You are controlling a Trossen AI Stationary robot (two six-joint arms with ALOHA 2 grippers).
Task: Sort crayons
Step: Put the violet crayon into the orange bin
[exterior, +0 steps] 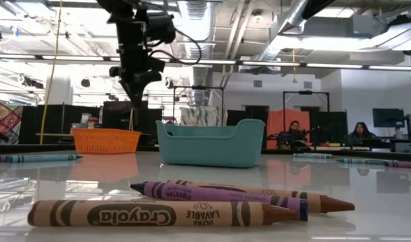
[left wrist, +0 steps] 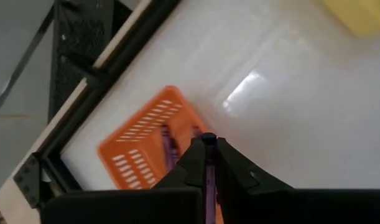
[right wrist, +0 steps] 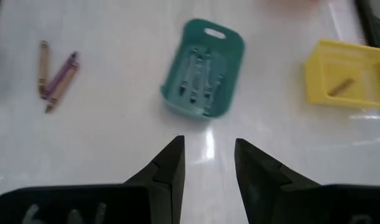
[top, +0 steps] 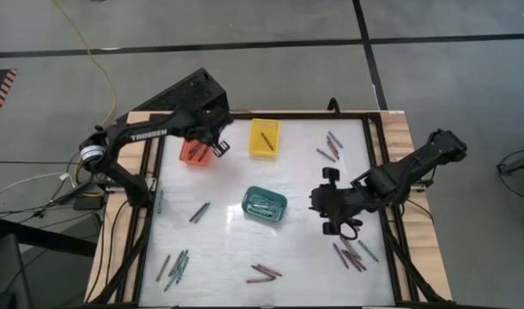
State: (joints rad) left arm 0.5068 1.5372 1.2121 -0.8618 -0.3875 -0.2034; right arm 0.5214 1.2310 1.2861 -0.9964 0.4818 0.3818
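Observation:
My left gripper [top: 217, 148] hangs over the orange basket [top: 195, 152] at the table's far left, shut on a purple crayon [left wrist: 208, 168]. Purple crayons [left wrist: 168, 146] lie in that basket. My right gripper [right wrist: 208, 146] stands open above the bare table, right of the teal basket [top: 264, 203], with nothing between its fingers. The teal basket holds several teal-grey crayons [right wrist: 199, 78]. The yellow basket [top: 263, 137] holds a brown crayon [right wrist: 342, 87]. More crayons lie flat in loose groups across the table [top: 174, 264]. My left gripper pinches the purple crayon between its two fingers, and the crayon's end [left wrist: 208, 139] sticks out just past the fingertips. The crayon lies along the fingers, which slant down from the table's left side. It is lifted clear, above the orange basket [left wrist: 146, 149].
Loose crayons lie near the front edge [top: 263, 273], at the front right [top: 354, 255], far right [top: 330, 148] and left of the middle [top: 199, 212]. Three crayons [exterior: 192, 202] lie close before the low camera. A black frame [top: 150, 184] borders the white table. People sit in the room behind [exterior: 358, 134].

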